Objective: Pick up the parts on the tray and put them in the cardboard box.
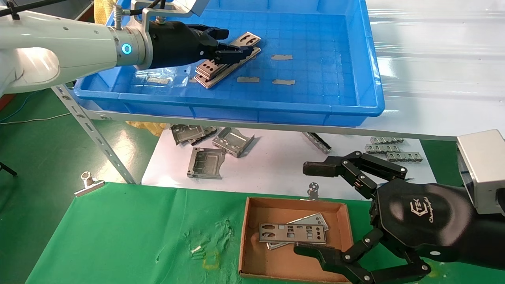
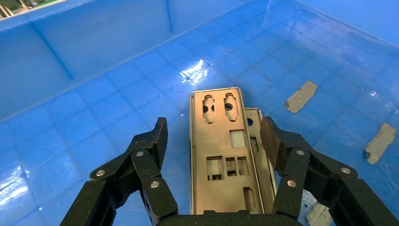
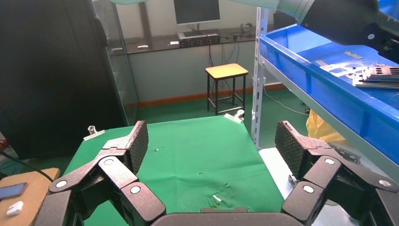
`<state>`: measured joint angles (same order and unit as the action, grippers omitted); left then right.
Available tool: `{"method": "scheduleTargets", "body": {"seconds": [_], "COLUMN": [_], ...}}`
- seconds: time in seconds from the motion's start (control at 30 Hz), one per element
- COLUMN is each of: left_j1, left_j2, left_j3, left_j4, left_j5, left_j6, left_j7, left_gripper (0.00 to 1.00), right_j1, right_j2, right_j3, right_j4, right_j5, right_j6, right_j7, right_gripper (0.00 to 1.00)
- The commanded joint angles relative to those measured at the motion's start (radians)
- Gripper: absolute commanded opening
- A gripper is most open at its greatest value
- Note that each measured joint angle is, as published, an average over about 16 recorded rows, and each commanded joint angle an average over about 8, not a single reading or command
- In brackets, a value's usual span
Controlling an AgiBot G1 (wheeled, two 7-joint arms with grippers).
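**Left gripper straddles the plate stack in the tray**

Head view: the left gripper (image 1: 232, 44) reaches into the large shallow bright blue plastic tray (image 1: 355, 102), over a stack of thin grey punched metal plates (image 1: 221, 65); how far its fingers stand apart cannot be read here; the right gripper (image 1: 311, 209) hangs spread wide just beside the small shallow brown cardboard box (image 1: 252, 252), where two more grey plates (image 1: 292, 232) lie crossed.

Left wrist view: the left gripper's fingers (image 2: 155, 141) are spread, apart from the top plate (image 2: 223, 155) lying between them, its slots and square cutouts clear; grey tape pieces (image 2: 301, 96) lie beyond.

Right wrist view: spread fingers (image 3: 134, 146) over green cloth (image 3: 202, 150); the box is unseen.
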<state>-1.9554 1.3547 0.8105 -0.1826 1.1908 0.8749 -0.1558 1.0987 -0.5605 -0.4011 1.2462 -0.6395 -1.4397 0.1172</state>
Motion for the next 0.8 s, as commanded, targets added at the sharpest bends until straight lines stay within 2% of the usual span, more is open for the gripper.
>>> {"method": "scheduleTargets", "body": {"seconds": [0.03, 0.8], "left_j1": [-0.001, -0.008], "left_j2": [0.0, -0.003], "left_j3": [0.004, 0.036], "left_j4": [0.0, 0.009], "left_j5": [-0.003, -0.045], "left_j6": [0.003, 0.002], "left_j7": [-0.002, 0.01], "left_gripper": [0.0, 0.0], "right_j1": [0.0, 0.0], "right_j2": [0.0, 0.0], "right_j3": [0.0, 0.0], "right_j4": [0.0, 0.0], "right_j5": [0.0, 0.0], "right_j6": [0.0, 0.0], "right_j7": [0.0, 0.0], "right_gripper": [1.0, 1.0]}}
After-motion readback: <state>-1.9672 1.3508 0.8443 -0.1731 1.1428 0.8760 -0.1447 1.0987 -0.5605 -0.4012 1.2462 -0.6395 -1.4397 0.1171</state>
